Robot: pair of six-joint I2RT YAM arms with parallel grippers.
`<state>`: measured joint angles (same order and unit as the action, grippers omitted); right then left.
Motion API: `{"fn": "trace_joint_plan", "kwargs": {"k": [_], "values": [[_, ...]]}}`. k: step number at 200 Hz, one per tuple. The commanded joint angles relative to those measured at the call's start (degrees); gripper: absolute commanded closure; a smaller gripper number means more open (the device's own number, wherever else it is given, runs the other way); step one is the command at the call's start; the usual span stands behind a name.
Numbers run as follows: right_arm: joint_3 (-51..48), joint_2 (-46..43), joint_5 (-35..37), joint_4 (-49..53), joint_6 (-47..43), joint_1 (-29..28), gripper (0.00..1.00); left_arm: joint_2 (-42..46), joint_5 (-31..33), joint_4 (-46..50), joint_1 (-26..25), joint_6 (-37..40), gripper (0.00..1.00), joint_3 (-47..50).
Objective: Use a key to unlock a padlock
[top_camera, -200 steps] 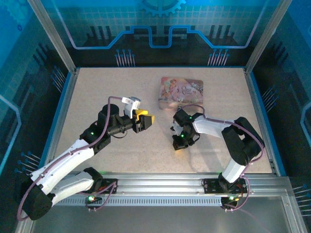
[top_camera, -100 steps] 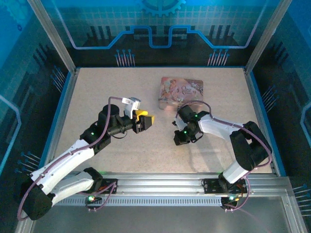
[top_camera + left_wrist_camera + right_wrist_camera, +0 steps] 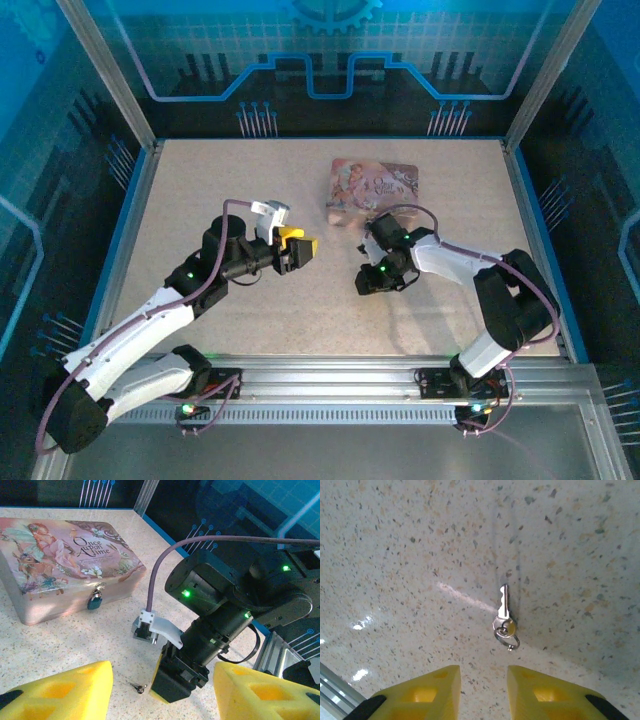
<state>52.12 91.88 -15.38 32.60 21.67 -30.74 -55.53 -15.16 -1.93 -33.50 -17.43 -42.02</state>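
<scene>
Speckled beige table (image 3: 200,190), blue-lit panel walls (image 3: 200,50). Padlock (image 3: 95,600): dark bluish, hanging on pink tin (image 3: 65,555) front. Key (image 3: 504,605): thin, silvery, on a ring, flat near tin's front. Right gripper (image 3: 482,677) there too, left gripper (image 3: 298,240) left of tin; both parted, empty.

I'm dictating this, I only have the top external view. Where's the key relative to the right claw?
Observer: In the right wrist view, the key lies flat on the table, just ahead of the right claw, and it is not gripped.
Operator: Is anything attached to it?
Observer: A small ring goes through its head.
Operator: And the padlock?
Observer: In the left wrist view, the padlock hangs on the front of the pink tin.
</scene>
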Motion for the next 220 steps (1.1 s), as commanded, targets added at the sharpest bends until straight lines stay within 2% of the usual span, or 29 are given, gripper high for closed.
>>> {"fn": "trace_joint_plan", "kwargs": {"k": [1, 85, 147, 220], "values": [[0.89, 1.6, 0.46, -0.78, 1.44, 0.6, 0.68, 0.6, 0.67, -0.29, -0.16, 0.62, 0.43, 0.54], [3.84, 5.72, 1.93, 0.01, 0.7, 0.17, 0.67, 0.86, 0.79, -0.29, -0.16, 0.57, 0.43, 0.89], [4.88, 8.55, 2.46, 0.1, 0.75, -1.14, 0.71, 0.86, 1.01, -0.26, -0.12, 0.73, 0.43, 1.01], [4.63, 8.27, 3.54, -1.0, 0.87, -1.69, 0.97, 0.68, 1.37, -0.35, -0.12, 0.73, 0.43, 1.01]]}}
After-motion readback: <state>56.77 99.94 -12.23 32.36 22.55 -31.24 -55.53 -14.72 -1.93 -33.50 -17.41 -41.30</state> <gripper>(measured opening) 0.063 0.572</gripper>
